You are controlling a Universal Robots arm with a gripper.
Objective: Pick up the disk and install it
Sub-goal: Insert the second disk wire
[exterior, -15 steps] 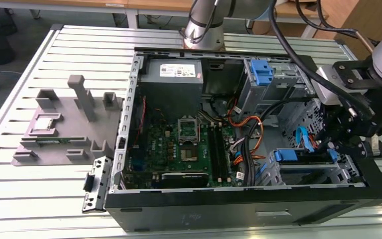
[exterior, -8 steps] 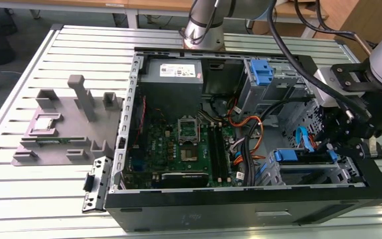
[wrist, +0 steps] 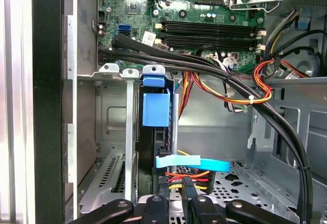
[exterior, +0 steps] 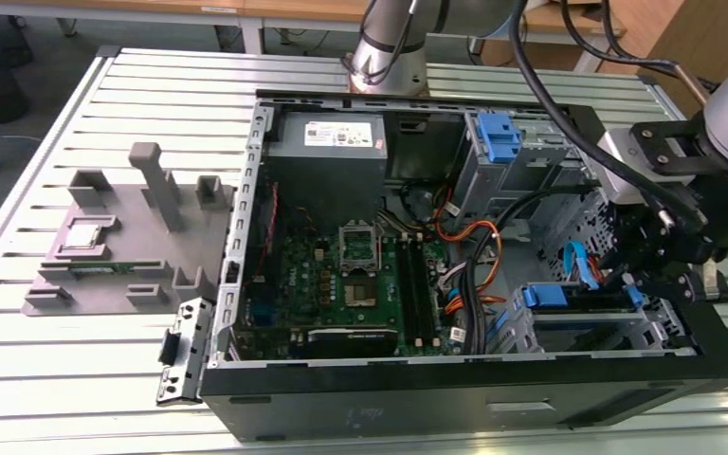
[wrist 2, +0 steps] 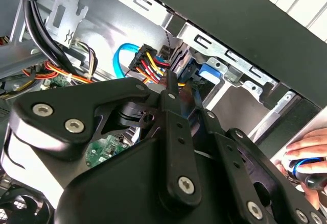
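1. Exterior view: the claw hangs over the drive bays at the exterior view's right end of the open computer case. The disk sits on edge in a bay just below the claw, its blue rails showing at both ends. A blue cable loops between claw and disk. The green board and the grey power box lie well away from the claw, toward the exterior view's left.
2. Second wrist view: the claw's black linkages crowd the foreground; a person's hand rests beside them at the case edge. Red and yellow wires plug in just beyond the claw.
3. First wrist view: the disk stands edge-on in its slot directly ahead of the claw, blue tab on top. The claw is slightly open
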